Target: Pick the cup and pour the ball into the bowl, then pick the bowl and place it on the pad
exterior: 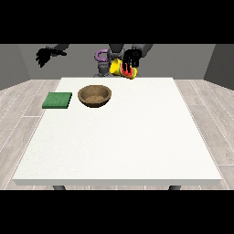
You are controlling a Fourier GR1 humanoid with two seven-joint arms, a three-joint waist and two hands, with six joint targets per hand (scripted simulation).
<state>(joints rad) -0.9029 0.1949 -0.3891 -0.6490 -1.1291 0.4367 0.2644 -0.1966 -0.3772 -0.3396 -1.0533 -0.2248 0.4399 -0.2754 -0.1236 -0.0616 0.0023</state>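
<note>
At the view's left, one black hand [44, 55] hangs raised above and behind the table's far left corner, out over the floor and well apart from everything on the table; whether its fingers are straight or curled cannot be told. Below it, one green pad [57, 100] lies flat near the left edge of the white table [123, 146], reaching out over that edge. Just to its right, apart from it, one brown bowl [94, 96] stands upright, its inside looking speckled; no ball can be made out in it. Further right, above the table's far edge, the hand at the view's right [132, 58] is curled around one yellow cup [119, 68], which is tilted with a red patch showing on its side. The cup is held in the air, up and to the right of the bowl, not over it. The ball cannot be seen from here. The whole near half and the right side of the table are bare white surface, open out to the front and right edges.
</note>
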